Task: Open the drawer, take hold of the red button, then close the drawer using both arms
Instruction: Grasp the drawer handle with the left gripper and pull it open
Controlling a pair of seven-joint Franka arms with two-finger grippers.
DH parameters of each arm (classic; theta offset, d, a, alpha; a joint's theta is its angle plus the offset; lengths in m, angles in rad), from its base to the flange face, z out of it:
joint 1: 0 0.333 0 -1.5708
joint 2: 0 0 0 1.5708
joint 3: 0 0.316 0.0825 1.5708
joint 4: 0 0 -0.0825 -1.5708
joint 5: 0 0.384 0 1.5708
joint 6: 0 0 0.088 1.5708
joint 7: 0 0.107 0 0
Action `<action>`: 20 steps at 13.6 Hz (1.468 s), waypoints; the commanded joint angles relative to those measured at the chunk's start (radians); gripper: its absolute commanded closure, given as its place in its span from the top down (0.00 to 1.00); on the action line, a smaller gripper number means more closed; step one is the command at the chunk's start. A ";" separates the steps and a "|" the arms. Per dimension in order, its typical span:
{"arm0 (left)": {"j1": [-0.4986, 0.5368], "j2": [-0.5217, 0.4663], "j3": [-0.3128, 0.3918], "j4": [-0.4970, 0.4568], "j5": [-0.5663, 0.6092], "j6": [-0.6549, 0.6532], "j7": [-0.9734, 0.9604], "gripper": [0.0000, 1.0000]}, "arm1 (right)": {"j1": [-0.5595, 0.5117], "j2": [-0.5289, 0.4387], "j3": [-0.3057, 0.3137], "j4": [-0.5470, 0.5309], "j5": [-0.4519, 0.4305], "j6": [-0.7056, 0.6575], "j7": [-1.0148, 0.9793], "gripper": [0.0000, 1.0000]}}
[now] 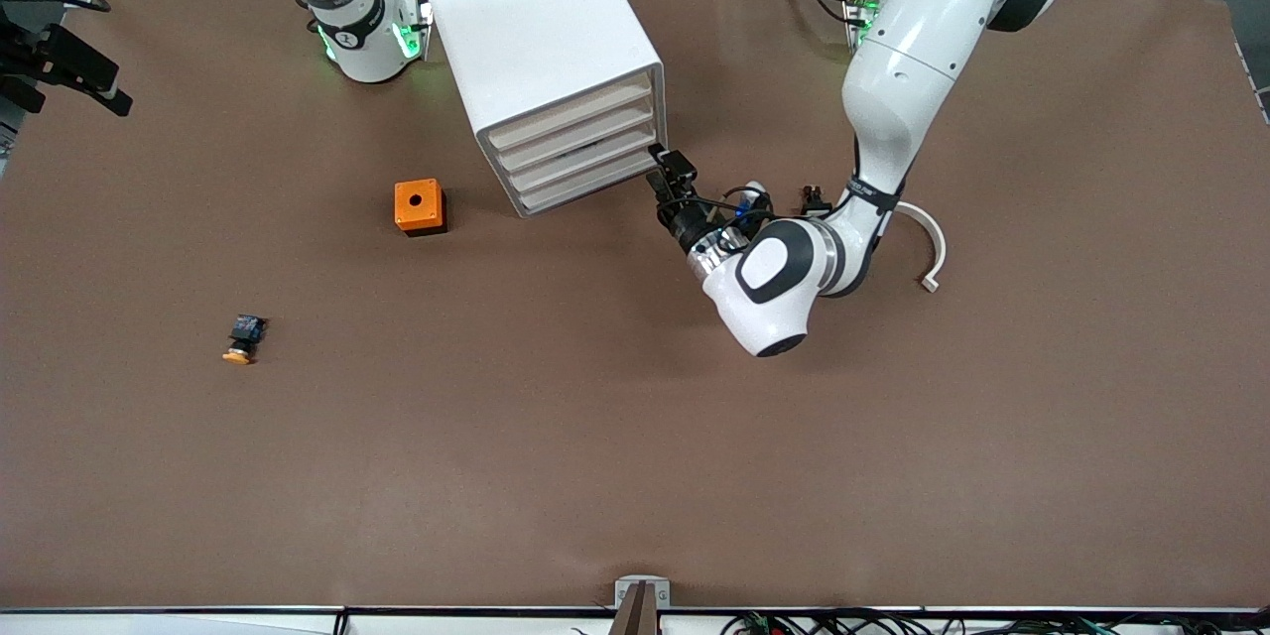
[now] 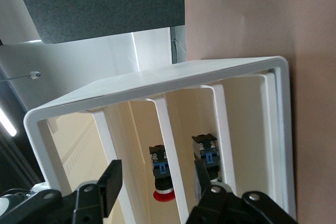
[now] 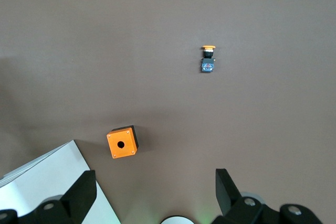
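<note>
The white cabinet [image 1: 541, 50] stands near the robots' bases, its four drawers all pushed in. The second drawer from the top [image 1: 575, 124] is flush with the others. In the left wrist view I look into the cabinet front [image 2: 157, 80], and the red-capped button [image 2: 164, 195] lies inside one drawer, black-and-blue body inward. My left gripper [image 1: 665, 171] is open and empty, close in front of the drawers at the corner toward the left arm's end; it also shows in the left wrist view [image 2: 157, 182]. My right gripper [image 3: 153, 190] is open and empty, waiting high over the table beside the cabinet.
An orange box with a hole [image 1: 420, 206] sits beside the cabinet toward the right arm's end. A yellow-capped button [image 1: 242, 339] lies nearer the front camera. A second button body [image 2: 206, 149] lies in the adjoining drawer. A white curved piece [image 1: 930, 253] lies by the left arm.
</note>
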 commanded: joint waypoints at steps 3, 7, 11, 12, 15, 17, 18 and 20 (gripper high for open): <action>-0.046 0.030 0.001 0.021 -0.027 0.000 -0.019 0.61 | 0.008 -0.017 -0.006 -0.015 -0.009 -0.002 -0.006 1.00; -0.082 0.046 0.001 0.020 -0.027 0.011 -0.014 0.57 | 0.008 -0.017 -0.006 -0.013 -0.007 -0.002 -0.006 1.00; -0.123 0.052 0.003 0.015 -0.027 0.011 -0.011 0.51 | 0.010 -0.017 -0.005 -0.013 -0.006 -0.002 -0.006 1.00; -0.132 0.053 0.003 0.014 -0.027 0.011 -0.011 0.51 | 0.010 -0.017 -0.003 -0.013 -0.004 -0.002 -0.006 1.00; -0.151 0.050 0.001 0.012 -0.026 0.008 -0.017 0.46 | 0.010 -0.017 -0.003 -0.015 -0.003 -0.003 -0.006 1.00; -0.170 0.050 0.001 0.014 -0.020 0.006 -0.019 0.41 | 0.010 -0.017 -0.003 -0.015 -0.003 -0.003 -0.006 1.00; -0.172 0.052 0.001 0.014 -0.020 0.006 -0.019 0.34 | 0.008 -0.017 -0.004 -0.015 -0.003 -0.003 -0.006 1.00; -0.178 0.052 0.000 0.006 -0.015 0.003 -0.014 0.25 | 0.008 -0.017 -0.006 -0.015 -0.003 -0.009 -0.006 1.00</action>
